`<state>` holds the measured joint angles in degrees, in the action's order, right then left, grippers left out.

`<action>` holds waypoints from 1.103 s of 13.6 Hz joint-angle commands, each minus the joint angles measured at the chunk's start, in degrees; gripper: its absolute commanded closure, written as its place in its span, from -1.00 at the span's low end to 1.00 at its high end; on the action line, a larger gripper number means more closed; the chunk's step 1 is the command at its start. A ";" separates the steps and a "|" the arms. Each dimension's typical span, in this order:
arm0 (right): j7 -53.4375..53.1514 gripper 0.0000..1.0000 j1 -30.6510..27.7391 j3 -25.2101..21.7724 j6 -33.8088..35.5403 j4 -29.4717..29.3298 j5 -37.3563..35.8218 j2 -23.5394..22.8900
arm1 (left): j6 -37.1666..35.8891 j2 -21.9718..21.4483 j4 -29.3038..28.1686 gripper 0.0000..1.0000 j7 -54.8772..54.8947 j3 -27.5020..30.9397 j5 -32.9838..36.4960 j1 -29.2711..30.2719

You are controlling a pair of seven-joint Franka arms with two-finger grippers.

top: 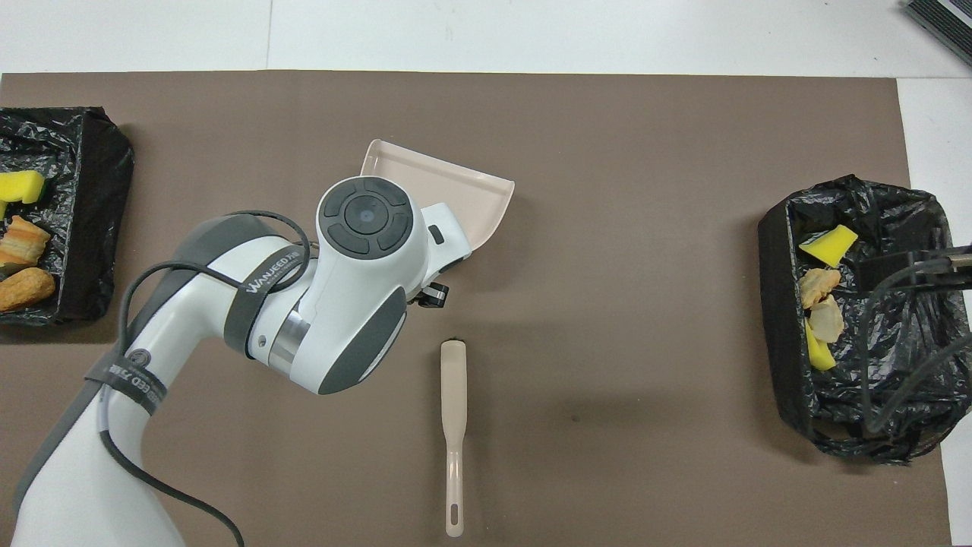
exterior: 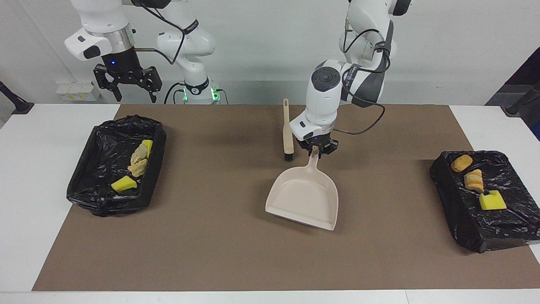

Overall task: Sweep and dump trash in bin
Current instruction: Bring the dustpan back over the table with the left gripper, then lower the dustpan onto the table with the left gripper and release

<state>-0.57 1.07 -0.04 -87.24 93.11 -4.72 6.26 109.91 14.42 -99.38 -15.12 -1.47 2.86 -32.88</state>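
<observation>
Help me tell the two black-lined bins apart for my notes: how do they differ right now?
The bin at the right arm's end holds its scraps down inside, near one wall; the bin at the left arm's end holds its scraps inside too, on the liner. The first holds pale lumps between two yellow wedges; the second has an orange lump, a layered piece and a yellow sponge. Both are wrapped in black plastic.

Smooth plastic dustpan point(exterior: 304, 197), crinkled glossy bin liner point(exterior: 105, 169), matt mat point(exterior: 219, 236)

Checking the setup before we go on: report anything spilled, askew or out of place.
Nothing spilled on the mat. Three trash pieces sit inside the black-lined bin at the left arm's end. The dustpan is empty.
</observation>
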 commanded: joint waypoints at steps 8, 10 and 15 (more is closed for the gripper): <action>3.13 -1.00 -0.81 0.21 2.52 0.84 1.55 1.03 | 11.12 3.77 -0.38 1.00 -12.04 1.21 -4.26 -2.19; -0.02 -1.00 -0.37 0.21 2.60 1.19 1.47 1.12 | 11.64 5.26 -0.03 1.00 -12.13 1.29 -4.17 -2.98; -2.24 -1.00 -0.28 0.74 3.04 2.69 1.64 2.26 | 11.47 7.28 0.15 0.72 -13.35 1.30 -4.09 -4.91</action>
<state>-1.94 1.28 0.54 -84.83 94.22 -4.44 7.03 120.78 20.80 -100.01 -27.03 -1.40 -0.33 -35.60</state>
